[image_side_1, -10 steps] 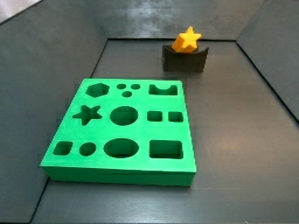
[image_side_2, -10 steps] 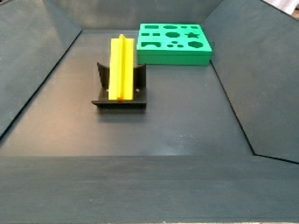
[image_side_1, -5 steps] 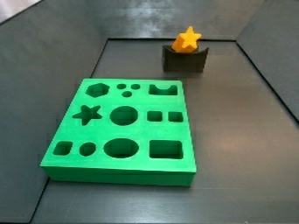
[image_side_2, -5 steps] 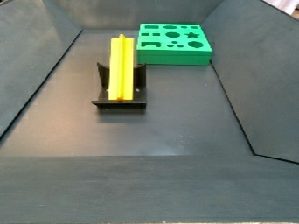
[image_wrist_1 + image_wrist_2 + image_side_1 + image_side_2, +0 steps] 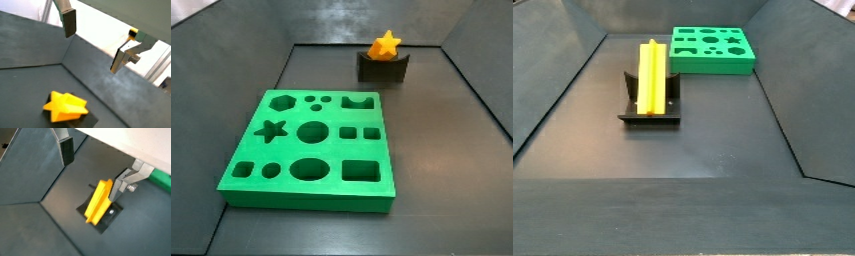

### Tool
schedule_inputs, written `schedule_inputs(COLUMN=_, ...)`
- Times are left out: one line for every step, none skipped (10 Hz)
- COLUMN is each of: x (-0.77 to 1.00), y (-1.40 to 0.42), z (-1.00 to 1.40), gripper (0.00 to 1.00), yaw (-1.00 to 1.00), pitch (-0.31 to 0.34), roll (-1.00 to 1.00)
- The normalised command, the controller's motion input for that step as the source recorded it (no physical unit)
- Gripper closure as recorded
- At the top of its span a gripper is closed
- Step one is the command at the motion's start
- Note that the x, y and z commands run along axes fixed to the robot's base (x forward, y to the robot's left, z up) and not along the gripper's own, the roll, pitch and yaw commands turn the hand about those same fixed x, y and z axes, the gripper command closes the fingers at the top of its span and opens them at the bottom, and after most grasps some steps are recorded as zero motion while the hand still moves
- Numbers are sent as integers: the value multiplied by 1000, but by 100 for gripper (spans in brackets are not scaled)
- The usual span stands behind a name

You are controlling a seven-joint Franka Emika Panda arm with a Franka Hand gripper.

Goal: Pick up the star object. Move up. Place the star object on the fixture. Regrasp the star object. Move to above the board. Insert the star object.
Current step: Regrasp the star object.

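- Gripper [image 5: 93, 165] empty, fingers spread wide, hanging above the star object [image 5: 99, 201]; it shows in both wrist views only, neither side view catches it.
- Star object lies at a slant in the fixture [image 5: 648, 108] notch, near the far wall of the bin in a side view [image 5: 385, 44], well apart from the board [image 5: 310, 150].
- Regrasp looks like the next step, not yet begun.
- Risk: peg sits loose in a shallow notch; an off-centre descent could let a finger [image 5: 69, 23] land on a ridge and roll it out.
- Risk: pads closing on ridges rather than flats may twist the star, spoiling alignment with the star hole [image 5: 269, 128].
- Wrist tilted, looking down obliquely at the fixture.
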Motion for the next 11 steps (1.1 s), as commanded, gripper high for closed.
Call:
schedule_inputs(x=109, y=-49, z=-8, gripper=0, yaw=206, pitch=208, roll=902)
schedule_inputs(x=113, y=-52, z=-9, gripper=0, yaw=219, pitch=182, roll=719)
schedule_inputs(x=115, y=-53, z=-9, gripper=0, yaw=228, pitch=164, roll=596)
schedule_inputs(x=112, y=-53, z=-10, gripper=0, yaw=236, pitch=121, roll=368)
schedule_inputs(x=100, y=-40, z=-1, gripper=0, yaw=234, pitch=73, roll=234)
schedule_inputs(x=92, y=-43, z=-7, gripper=0, yaw=225, pitch=35, roll=198)
schedule_inputs(x=89, y=-46, z=-9, gripper=0, yaw=215, pitch=18, roll=189)
schedule_inputs(x=39, y=45, z=-1000, gripper=0, yaw=177, pitch=23, roll=252)
schedule_inputs(x=40, y=46, z=-1000, gripper=0, yaw=162, pitch=19, roll=250)
schedule_inputs(x=49, y=39, z=-1000, gripper=0, yaw=136, pitch=-12, roll=221)
schedule_inputs(x=59, y=30, z=-1000, gripper=0, yaw=116, pitch=-41, roll=165)
